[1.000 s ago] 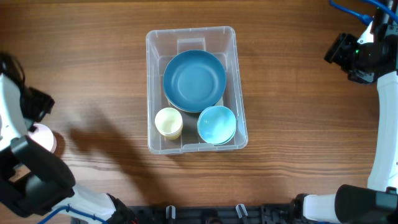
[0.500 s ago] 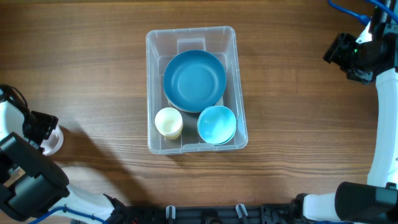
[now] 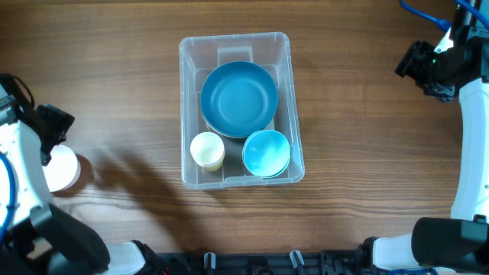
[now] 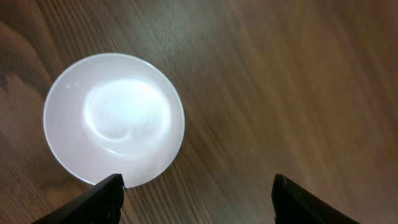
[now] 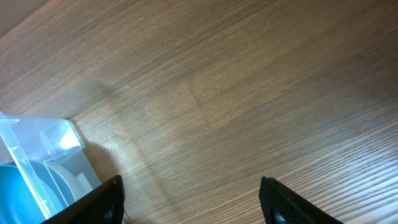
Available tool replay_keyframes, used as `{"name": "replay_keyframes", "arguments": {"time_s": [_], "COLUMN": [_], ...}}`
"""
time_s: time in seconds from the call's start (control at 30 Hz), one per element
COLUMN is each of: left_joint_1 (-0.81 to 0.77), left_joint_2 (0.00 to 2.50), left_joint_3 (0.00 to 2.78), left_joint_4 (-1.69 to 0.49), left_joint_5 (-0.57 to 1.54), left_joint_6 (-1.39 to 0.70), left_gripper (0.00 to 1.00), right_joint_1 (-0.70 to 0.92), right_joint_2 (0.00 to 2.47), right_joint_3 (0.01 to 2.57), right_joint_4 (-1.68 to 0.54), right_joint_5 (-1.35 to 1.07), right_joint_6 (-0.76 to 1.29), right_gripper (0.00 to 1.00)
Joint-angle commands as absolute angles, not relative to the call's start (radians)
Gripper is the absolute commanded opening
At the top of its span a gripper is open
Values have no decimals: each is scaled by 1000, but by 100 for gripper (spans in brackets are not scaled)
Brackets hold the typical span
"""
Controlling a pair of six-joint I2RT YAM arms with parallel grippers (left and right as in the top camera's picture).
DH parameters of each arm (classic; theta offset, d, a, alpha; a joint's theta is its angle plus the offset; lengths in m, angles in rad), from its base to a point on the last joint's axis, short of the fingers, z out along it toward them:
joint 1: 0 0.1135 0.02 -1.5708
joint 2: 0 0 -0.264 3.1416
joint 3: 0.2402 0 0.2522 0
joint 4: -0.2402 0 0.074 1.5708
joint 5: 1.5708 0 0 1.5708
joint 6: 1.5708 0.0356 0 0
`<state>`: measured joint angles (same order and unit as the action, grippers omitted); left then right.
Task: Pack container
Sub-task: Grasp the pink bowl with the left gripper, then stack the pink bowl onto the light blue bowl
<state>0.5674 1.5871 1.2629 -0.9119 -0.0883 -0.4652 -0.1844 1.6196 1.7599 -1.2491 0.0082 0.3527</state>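
Centre of the overhead view, the clear container (image 3: 237,42) sits on the wooden table (image 3: 367,153), holding a blue plate (image 3: 238,95), a cream cup (image 3: 206,149) and a light-blue bowl (image 3: 266,151). At far left, a white bowl (image 4: 114,119) stands near the left end effector (image 4: 197,186), spread wide and empty. The right end effector (image 5: 191,190), upper right, gapes empty too.

Left arm (image 3: 21,164): I note white link shells, with a dark rounded base at 7 o'clock.
Left cable (image 3: 4,200): blue, thin.
Left gripper (image 3: 55,126): matt black housing.
Left fingers (image 4: 93,200): black, angular, plain-faced.
Right arm (image 3: 472,145): white shell, with a dark grey base at 5 o'clock.
Right gripper (image 3: 416,67): black; I see a small green light.
Right cable (image 3: 422,11): blue, at 1 o'clock.
Right fingers (image 5: 93,202): black, blunt.
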Motion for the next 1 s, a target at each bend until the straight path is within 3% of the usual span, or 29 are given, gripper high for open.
{"name": "replay_keyframes", "arguments": {"time_s": [0.0,0.2,0.23,0.43,0.6,0.67,0.8,0.97], "left_joint_1": [569,590,591,584,487,382,-25,-696], "left_joint_2": [1707,1946,1967,1951,1804,1692,1454,1456], "left_joint_3": [1258,1258,1258,1261,1313,1366,1421,1421], "left_joint_4": [-925,-919,-917,-921,-977,-1042,-1089,-1036], "left_joint_5": [-106,-114,-114,-113,-109,-93,-75,-72], "left_joint_6": [-450,-450,-450,-449,-449,-439,-412,-268], "left_gripper": [78,77,73,4,4,4,4,4], "right_joint_1": [-186,-186,-186,-186,-186,-186,-186,-186], "right_joint_2": [1631,1631,1631,1631,1631,1631,1631,1631], "right_joint_3": [1758,1758,1758,1758,1758,1758,1758,1758], "right_joint_4": [-1250,-1251,-1251,-1250,-1250,-1250,-1250,-1251], "right_joint_5": [21,22,22,22,22,22,21,21], "right_joint_6": [340,339,339,337,337,337,337,337], "right_gripper": [70,70,70,70,70,70,70,70]}}
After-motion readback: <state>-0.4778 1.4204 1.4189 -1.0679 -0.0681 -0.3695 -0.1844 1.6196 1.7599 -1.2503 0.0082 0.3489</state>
